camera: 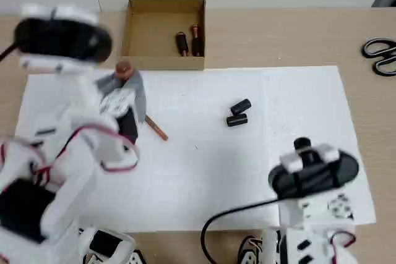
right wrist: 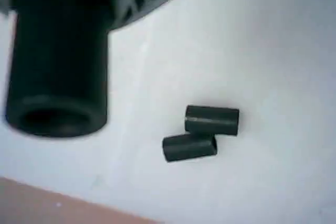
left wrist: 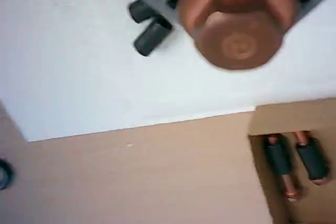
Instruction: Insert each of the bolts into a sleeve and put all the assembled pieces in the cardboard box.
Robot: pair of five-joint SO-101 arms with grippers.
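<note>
Open room mid white sheet (camera: 204, 177). At its 11 o'clock edge, cardboard box (camera: 137, 29) with two assembled pieces (camera: 189, 42). Beside it, left gripper (camera: 127, 80) clenched on bolt (left wrist: 239, 19). At 4 o'clock, right gripper (camera: 306, 153) grasps sleeve (right wrist: 58, 66). Two loose sleeves (camera: 238, 114) touch near centre; loose bolt (camera: 156, 128) at 9 o'clock.

Two sleeved bolts (camera: 182, 44) in the cardboard box (camera: 164, 62), two black sleeves (camera: 241, 107) touching, one bare copper bolt (camera: 156, 128) flat, well apart.
</note>
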